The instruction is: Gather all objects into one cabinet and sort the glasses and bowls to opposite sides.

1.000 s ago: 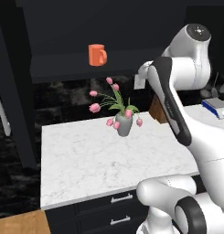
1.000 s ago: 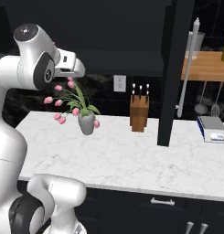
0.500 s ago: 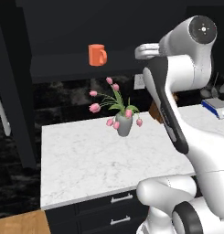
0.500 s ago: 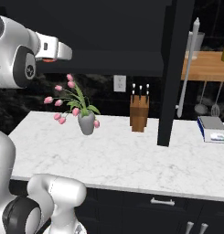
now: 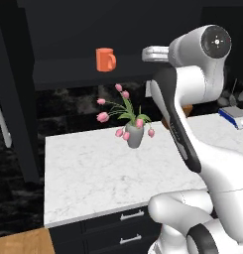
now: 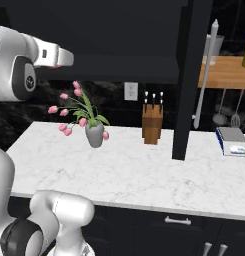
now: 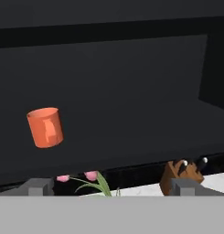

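Observation:
One orange mug (image 5: 105,59) stands on the dark inner shelf (image 5: 68,74) of the black upper cabinet; in the hand view the mug (image 7: 45,127) sits at the left, its handle facing the camera. My gripper (image 7: 112,187) is open, with nothing between its widely spread fingertips (image 7: 38,186), and faces the shelf, well short of the mug and to its right. My white hand (image 5: 153,53) is raised to shelf height. The cabinet door (image 6: 191,75) stands open with its long pale bar handle (image 6: 206,70). The other mugs and the wooden bowl are out of view.
A grey vase of pink tulips (image 5: 134,135) stands on the white marble counter (image 5: 93,173) below the shelf. A wooden knife block (image 6: 152,125) sits at the back wall, and a small scale (image 6: 233,142) lies on the counter's right end.
My arm has swung up: the hand rose from in front of the tulips to the level of the cabinet shelf. The mug and vase have not moved.

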